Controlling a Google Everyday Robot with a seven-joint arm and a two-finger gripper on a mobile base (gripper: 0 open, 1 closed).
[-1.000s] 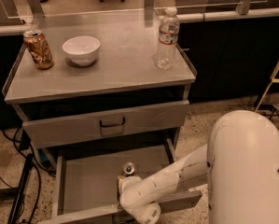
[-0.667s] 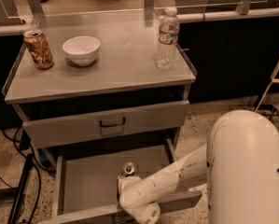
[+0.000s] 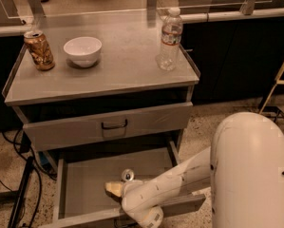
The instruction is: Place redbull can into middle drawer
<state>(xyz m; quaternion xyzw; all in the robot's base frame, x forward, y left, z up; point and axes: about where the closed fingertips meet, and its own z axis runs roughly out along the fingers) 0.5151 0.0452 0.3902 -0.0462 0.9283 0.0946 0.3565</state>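
The middle drawer (image 3: 84, 189) is pulled out at the bottom of the cabinet, a shallow grey tray. Inside it, near the front, only the round silver top of the redbull can (image 3: 127, 175) shows; it looks upright. My gripper (image 3: 118, 186) is down in the drawer right at the can, at the end of the white arm (image 3: 179, 179) that reaches in from the right. The arm's wrist hides the can's body and the contact between gripper and can.
The drawer above (image 3: 108, 125) is closed, with a dark loop handle. On the cabinet top (image 3: 127, 65) stand a brown-gold can (image 3: 39, 50), a white bowl (image 3: 83, 51) and a clear water bottle (image 3: 170, 39). My white body (image 3: 253, 175) fills the lower right. Cables lie on the floor at left.
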